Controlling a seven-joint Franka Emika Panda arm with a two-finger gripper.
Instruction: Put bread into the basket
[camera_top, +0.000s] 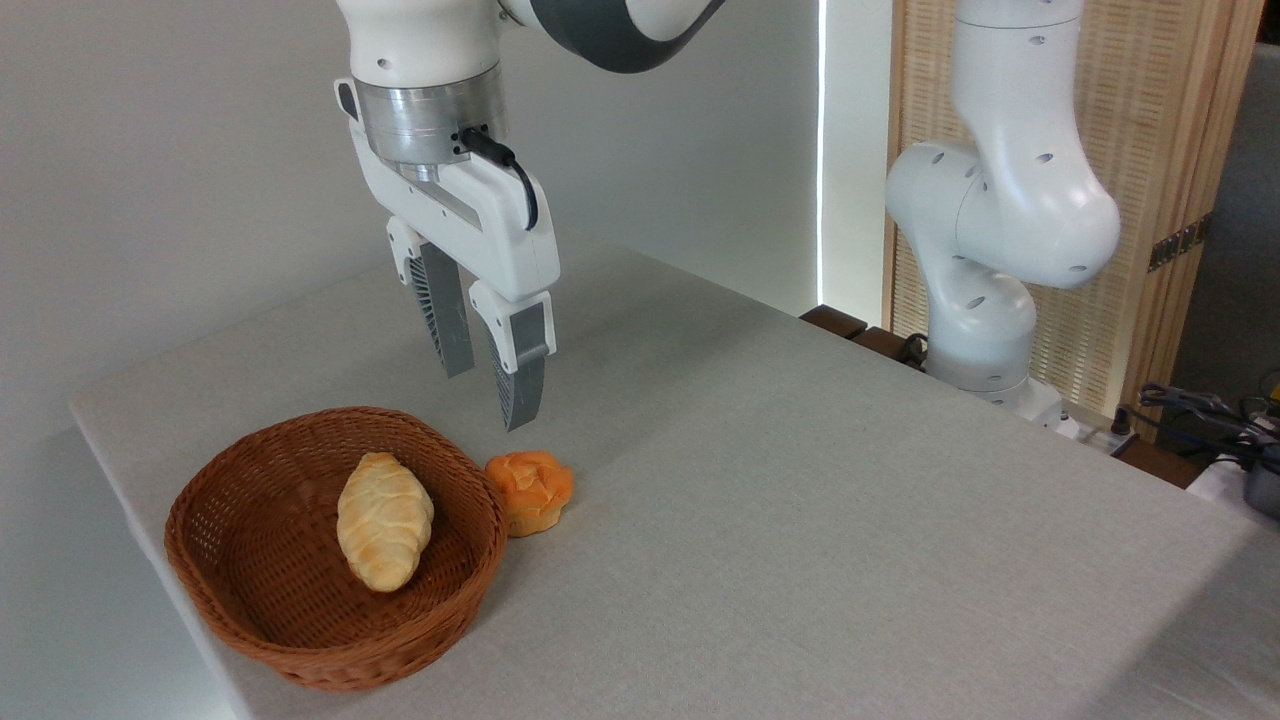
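Woven wicker basket (250, 620) holds a pale loaf (384, 519); swirled orange bread (530, 488) sits beside; ribbed fingers (519, 385) apart.

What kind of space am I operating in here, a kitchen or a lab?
Most likely a lab or demo setup, not a kitchen. The arm's base is mounted at a bare cloth-covered table, loose cables lie at the right, and the only props are a wicker basket and bread pieces.

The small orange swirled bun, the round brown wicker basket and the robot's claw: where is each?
Small orange swirled bun (530, 488), fixed camera, its knotted top.
Round brown wicker basket (470, 590), fixed camera, its right wall.
Gripper (488, 395), fixed camera, between the fingertips.
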